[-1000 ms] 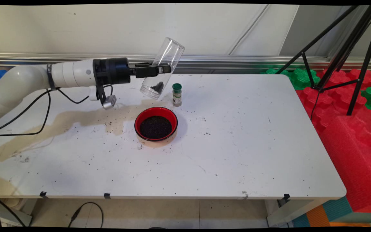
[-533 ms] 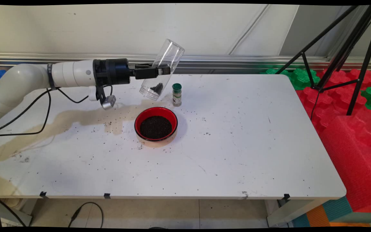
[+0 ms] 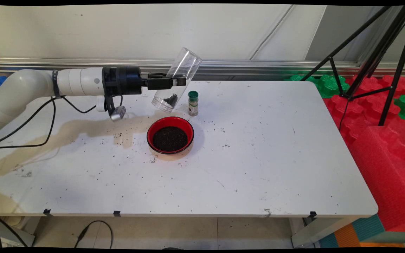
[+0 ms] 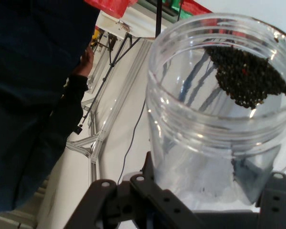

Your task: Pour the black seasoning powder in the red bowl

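Observation:
My gripper [image 3: 175,81] is shut on a clear plastic jar [image 3: 181,66], held in the air and tilted with its open mouth down and to the left. A small clump of dark grains [image 3: 170,100] lies near the mouth inside. Just below and in front stands a red bowl [image 3: 152,127] filled with dark grains. A small green-capped spice bottle [image 3: 193,103] stands on the table right of the jar's mouth. In the hand view the jar [image 4: 205,143] sits in the gripper [image 4: 195,193], with the grains [image 4: 243,76] clinging by its rim.
Loose grains and the arm's brownish shadow [image 3: 83,128] lie on the white table [image 3: 258,158] left of the bowl. A black tripod [image 3: 374,56] and red and green foam blocks [image 3: 381,116] stand at the right. A person in dark clothes [image 4: 33,95] fills the hand view's left.
The gripper has sunk a little with the jar, bringing its mouth lower toward the bowl. The bowl and the spice bottle have not moved.

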Robot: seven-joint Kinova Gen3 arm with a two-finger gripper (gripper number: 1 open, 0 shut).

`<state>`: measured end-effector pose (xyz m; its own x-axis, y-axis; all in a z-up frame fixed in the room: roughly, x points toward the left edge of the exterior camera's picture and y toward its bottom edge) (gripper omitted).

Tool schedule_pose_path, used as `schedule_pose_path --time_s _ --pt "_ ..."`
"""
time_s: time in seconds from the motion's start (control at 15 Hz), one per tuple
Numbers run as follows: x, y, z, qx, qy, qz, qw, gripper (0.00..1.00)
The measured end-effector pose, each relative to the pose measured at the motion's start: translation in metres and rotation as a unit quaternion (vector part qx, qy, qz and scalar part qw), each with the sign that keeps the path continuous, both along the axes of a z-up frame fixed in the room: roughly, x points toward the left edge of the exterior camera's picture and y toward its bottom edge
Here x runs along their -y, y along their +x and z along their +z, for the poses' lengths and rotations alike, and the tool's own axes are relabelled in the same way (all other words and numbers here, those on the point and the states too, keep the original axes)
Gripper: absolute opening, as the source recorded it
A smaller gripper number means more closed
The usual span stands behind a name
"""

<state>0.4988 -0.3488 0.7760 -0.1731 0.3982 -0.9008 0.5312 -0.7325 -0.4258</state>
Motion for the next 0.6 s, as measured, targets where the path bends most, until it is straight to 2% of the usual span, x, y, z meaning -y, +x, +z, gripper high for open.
schedule_pose_path --time_s 0.2,0.6 --pt "0.0006 -0.0003 0.0010 -0.004 0.007 0.000 1.0000 0.00" --pt "0.0012 0.0013 0.0069 -0.026 0.038 0.009 0.9989 0.00"
